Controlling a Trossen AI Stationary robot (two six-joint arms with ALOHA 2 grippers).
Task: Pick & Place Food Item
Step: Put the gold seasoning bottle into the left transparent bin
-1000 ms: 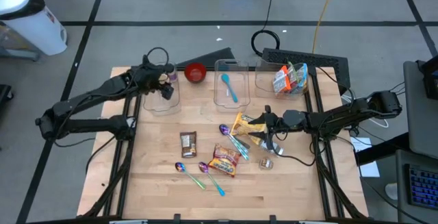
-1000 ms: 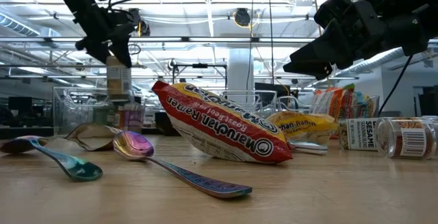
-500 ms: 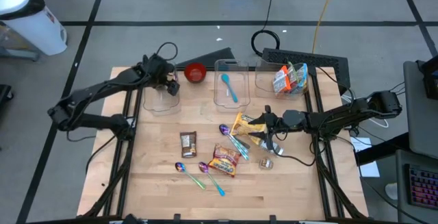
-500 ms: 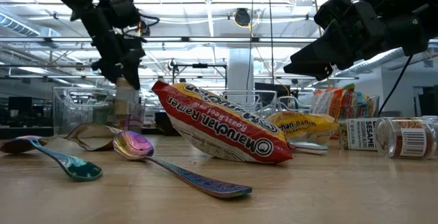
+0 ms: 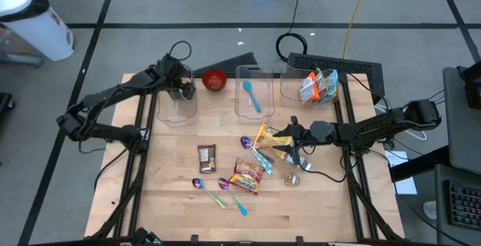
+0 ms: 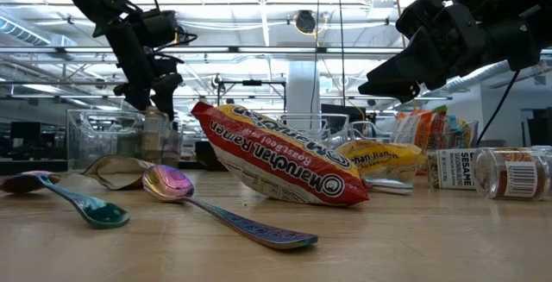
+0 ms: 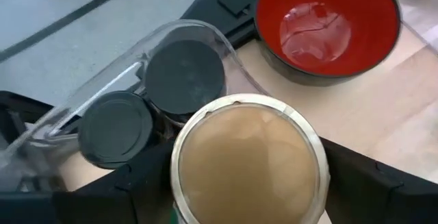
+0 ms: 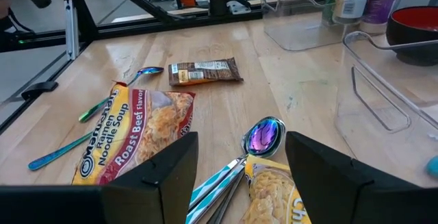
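Three clear bins (image 5: 254, 95), four spoons (image 5: 252, 97), two ramen packets (image 5: 248, 174), one red bowl (image 5: 215, 80)

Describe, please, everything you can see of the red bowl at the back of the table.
The red bowl is round and glossy red inside, with a dark outer wall, and looks empty. It stands upright on the wooden table near the back edge, between two clear containers, the left bin and the middle bin. Nothing visibly touches it.

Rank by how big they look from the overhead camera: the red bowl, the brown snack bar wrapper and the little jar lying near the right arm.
1. Red bowl
2. Brown snack bar wrapper, only slightly smaller
3. Little jar
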